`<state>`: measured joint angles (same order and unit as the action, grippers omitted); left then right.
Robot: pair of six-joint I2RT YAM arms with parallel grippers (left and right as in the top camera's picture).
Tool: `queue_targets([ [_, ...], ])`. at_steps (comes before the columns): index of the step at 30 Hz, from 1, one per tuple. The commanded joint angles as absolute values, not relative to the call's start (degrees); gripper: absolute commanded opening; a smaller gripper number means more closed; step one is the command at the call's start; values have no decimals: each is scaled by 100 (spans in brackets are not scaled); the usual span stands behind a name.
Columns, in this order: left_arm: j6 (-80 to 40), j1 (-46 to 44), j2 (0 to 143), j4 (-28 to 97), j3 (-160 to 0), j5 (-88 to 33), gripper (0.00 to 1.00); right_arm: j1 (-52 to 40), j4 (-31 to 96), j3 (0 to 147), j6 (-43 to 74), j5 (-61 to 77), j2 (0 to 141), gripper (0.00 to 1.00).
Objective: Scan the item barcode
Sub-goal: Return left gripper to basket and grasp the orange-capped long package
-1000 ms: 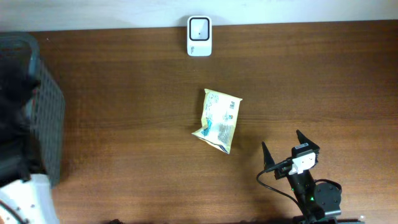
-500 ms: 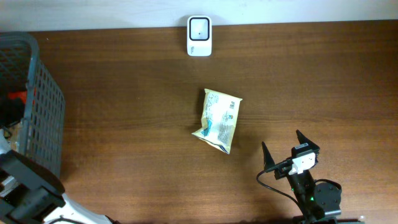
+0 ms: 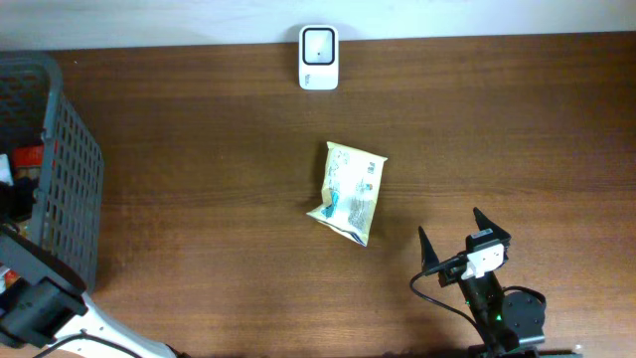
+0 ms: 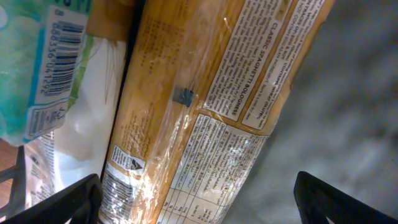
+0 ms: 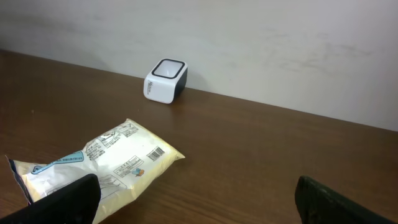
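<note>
Pale crinkled snack bag flat mid-table, barcode up; white scanner at far edge.

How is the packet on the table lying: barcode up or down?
Barcode up. The packet lies flat on the table; the right wrist view shows the barcode on top.

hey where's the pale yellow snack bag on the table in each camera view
Overhead: snack bag lies near the picture's middle.
Left wrist: not in it; only other packets, close up.
Right wrist: lower left, barcode facing up.
Shared landmark: white scanner, beyond the bag in overhead and right wrist.
</note>
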<state>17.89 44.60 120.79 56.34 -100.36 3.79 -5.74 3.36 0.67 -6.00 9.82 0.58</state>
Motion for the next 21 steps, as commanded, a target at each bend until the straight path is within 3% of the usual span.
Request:
queue_targets([
  [1,1968,4486,12296,5607,-10044,259,100,-604,344,32,-554,1007,19,99],
  [9,2025,4604,12905,5437,-10042,580,99,-604,344,32,-552,1009,19,99],
  [10,2025,4604,12947,5459,-10044,576,90,-604,344,32,-554,1009,19,99],
  [11,2025,4604,12947,5463,-10044,576,68,-604,344,32,-552,1009,19,99],
  [15,2023,4602,12943,5555,-10047,530,12,-604,344,32,-554,1009,19,99],
  [16,2021,4602,12940,5572,-10053,528,3,-604,346,32,-554,1007,19,99],
  [19,1675,4580,12860,5719,-10333,502,0,-604,346,32,-554,1007,19,99],
  [21,1610,4582,12558,5948,-10838,-375,0,-604,344,32,-554,1009,19,99],
])
